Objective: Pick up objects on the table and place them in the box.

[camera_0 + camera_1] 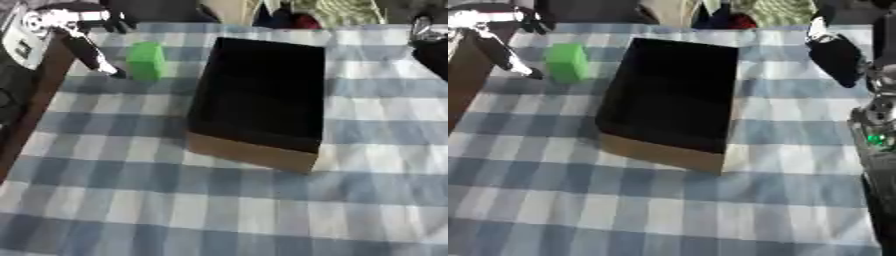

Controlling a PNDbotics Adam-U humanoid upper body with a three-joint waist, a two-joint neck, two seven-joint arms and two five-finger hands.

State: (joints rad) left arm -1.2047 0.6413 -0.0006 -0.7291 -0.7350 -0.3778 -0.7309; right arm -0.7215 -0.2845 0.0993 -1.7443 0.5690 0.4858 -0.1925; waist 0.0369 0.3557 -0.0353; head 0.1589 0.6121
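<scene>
Head stereo pair, looking down at the bench (262,210).
Both eyes face forward and downward from above the near edge; both share the box (262,95) and green block (145,60), while the right eye sits slightly rightward, showing more right arm.

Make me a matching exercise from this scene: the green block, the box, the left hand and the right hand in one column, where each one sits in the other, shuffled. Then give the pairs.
Things:
1. green block
2. box
3. left hand
4. right hand

Places:
A. middle of the checked tablecloth, open top
B. far right, over the cloth
C. far left corner, fingers reaching toward the block
D. on the cloth just left of the box

Pairs: 1-D, 2-A, 3-C, 4-B
</scene>
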